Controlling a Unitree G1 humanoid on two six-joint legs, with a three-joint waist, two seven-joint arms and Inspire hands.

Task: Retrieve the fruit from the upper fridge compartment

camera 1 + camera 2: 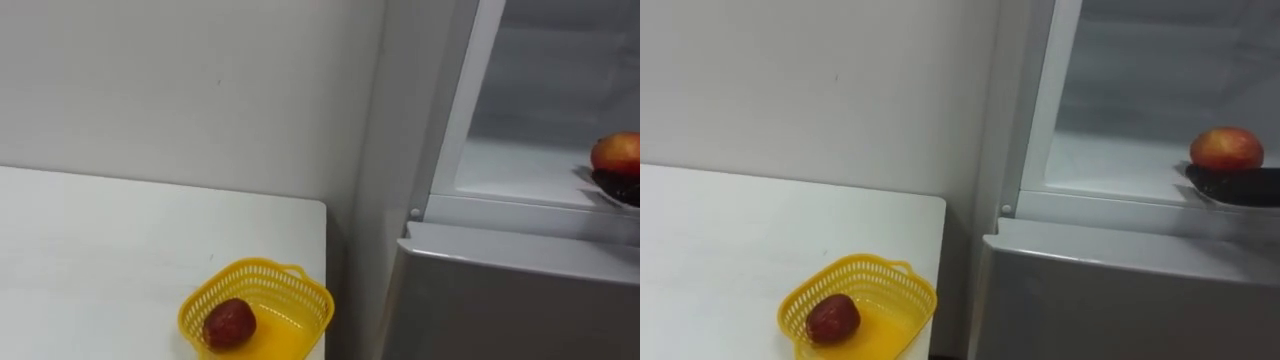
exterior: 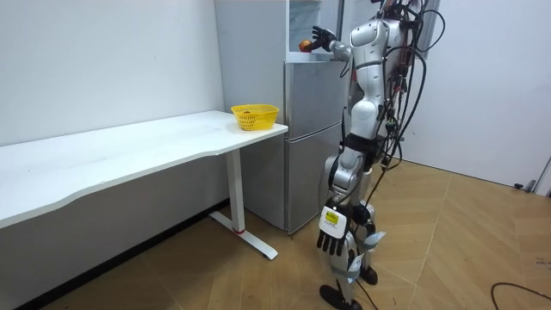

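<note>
At three o'clock I see a red-and-yellow apple [image 1: 1227,149] inside the open upper fridge [image 1: 1110,168], sitting beside the dark fingers of my right hand [image 1: 1240,186]. I cannot tell whether they grip it. My left hand [image 2: 331,232] hangs by my side, fingers relaxed. At seven o'clock, a yellow basket [image 1: 918,290] on the white desk [image 1: 720,250] holds a dark red fruit [image 1: 833,318].

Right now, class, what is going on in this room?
The robot stands at the fridge, its right hand inside the open upper compartment, beside a red-yellow fruit. Its left hand hangs open at its side. A yellow basket on the white table holds a dark red fruit.
</note>
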